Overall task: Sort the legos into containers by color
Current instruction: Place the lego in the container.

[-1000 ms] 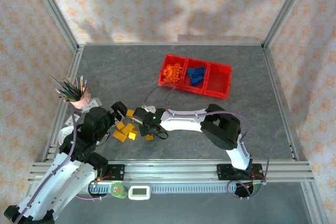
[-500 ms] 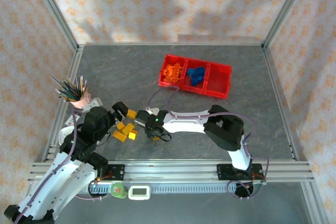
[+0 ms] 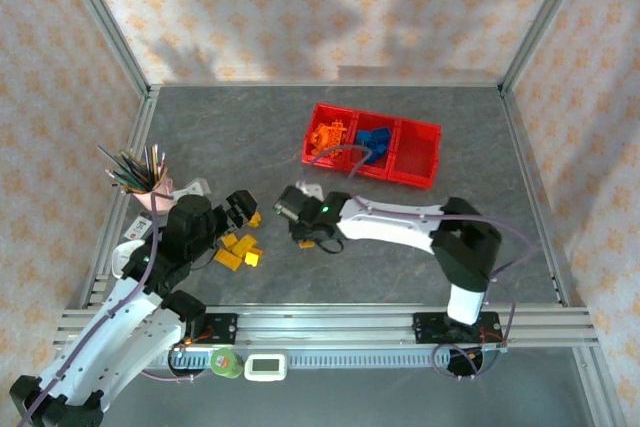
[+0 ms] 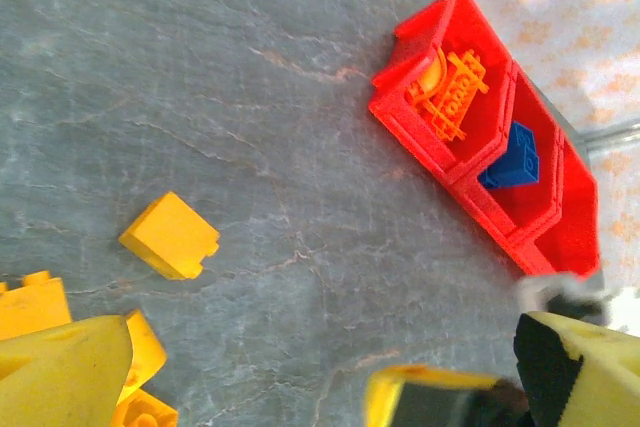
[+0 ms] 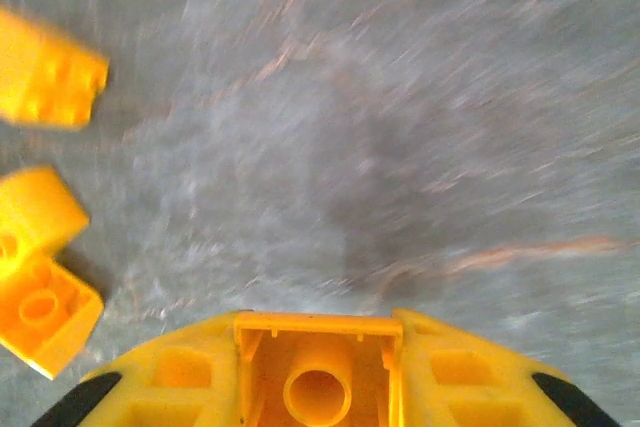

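The right end effector (image 5: 318, 392) is clamped on a yellow brick (image 5: 320, 347), whose hollow underside faces the wrist camera, over the grey bench (image 5: 420, 97). The view is blurred. Loose yellow bricks (image 5: 40, 247) lie to its left in that view. The left end effector (image 3: 240, 209) stands wide open with nothing between its fingers (image 4: 60, 372), just beside the yellow pile (image 3: 235, 247) at the near left. Well apart, farther back, the red tray (image 3: 420, 152) holds orange legos (image 3: 326, 135) in its left bin and blue legos (image 3: 375, 140) in the middle bin.
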